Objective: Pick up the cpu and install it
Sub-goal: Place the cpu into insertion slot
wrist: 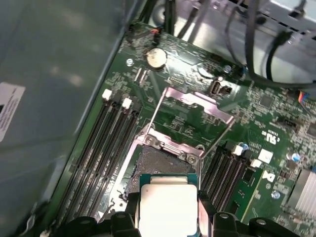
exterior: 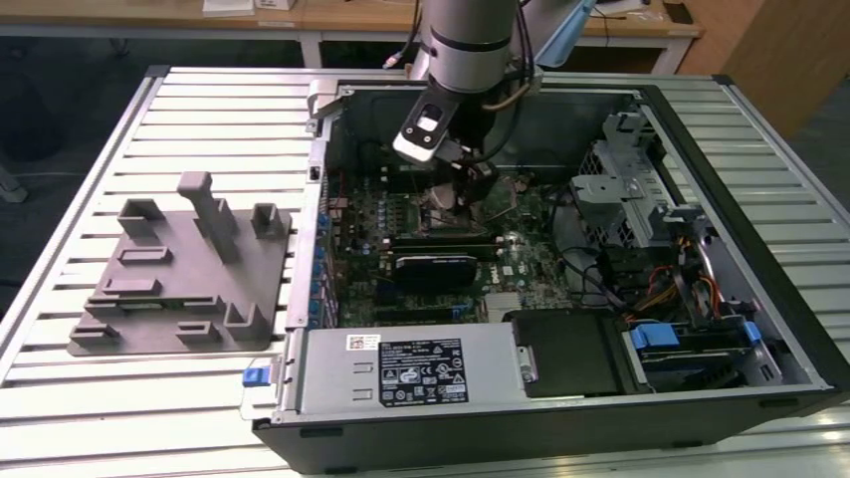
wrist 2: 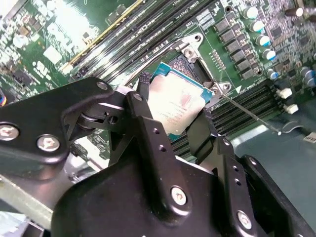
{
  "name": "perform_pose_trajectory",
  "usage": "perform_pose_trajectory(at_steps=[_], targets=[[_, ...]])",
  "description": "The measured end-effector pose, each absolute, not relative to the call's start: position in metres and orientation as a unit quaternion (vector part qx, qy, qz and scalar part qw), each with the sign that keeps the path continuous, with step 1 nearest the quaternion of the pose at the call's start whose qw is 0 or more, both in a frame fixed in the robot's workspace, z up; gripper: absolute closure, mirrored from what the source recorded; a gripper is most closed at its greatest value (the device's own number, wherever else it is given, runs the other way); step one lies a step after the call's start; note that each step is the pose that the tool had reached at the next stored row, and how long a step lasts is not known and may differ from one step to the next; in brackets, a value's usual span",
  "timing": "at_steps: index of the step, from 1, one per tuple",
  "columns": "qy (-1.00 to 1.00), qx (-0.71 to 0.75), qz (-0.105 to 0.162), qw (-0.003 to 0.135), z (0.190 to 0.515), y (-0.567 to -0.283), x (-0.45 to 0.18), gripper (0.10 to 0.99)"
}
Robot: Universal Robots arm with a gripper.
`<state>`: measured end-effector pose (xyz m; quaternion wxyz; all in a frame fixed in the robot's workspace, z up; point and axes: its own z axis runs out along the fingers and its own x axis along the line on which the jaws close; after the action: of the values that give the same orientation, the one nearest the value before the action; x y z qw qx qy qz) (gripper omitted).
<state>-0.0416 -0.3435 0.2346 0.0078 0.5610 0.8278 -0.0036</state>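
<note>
Silvery-white metal is topping the small flat square cpu (wrist: 168,210), which the black two-fingered claw (wrist 2: 174,106) is pinching by opposite rims over the dark open socket (wrist: 159,163), well inside the green motherboard's (wrist: 256,118) edges, suiting a light, stiff, slick chip that is likely fragile underneath.

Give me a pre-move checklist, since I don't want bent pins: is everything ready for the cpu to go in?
1. Grip on the cpu: ok, the tool is shut on two opposite edges.
2. Open load plate: ok, flipped back.
3. Released lever: ok, swung clear of the cpu.
4. Empty socket: ok where visible; part is hidden by the cpu.
5. Cpu squared to the socket: cannot tell.
</note>
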Motion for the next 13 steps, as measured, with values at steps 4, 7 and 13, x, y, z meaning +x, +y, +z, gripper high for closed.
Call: perform_pose_trajectory(at_steps=[4,7,13], targets=[[0.812,0.584,-0.004,0.008,0.2345,-0.3435,-0.0416,0.545],[0.799,0.601,-0.004,0.008,0.2344,-0.3435,-0.0416,0.545],[0.767,0.642,-0.004,0.007,0.2338,-0.3435,-0.0416,0.545]])
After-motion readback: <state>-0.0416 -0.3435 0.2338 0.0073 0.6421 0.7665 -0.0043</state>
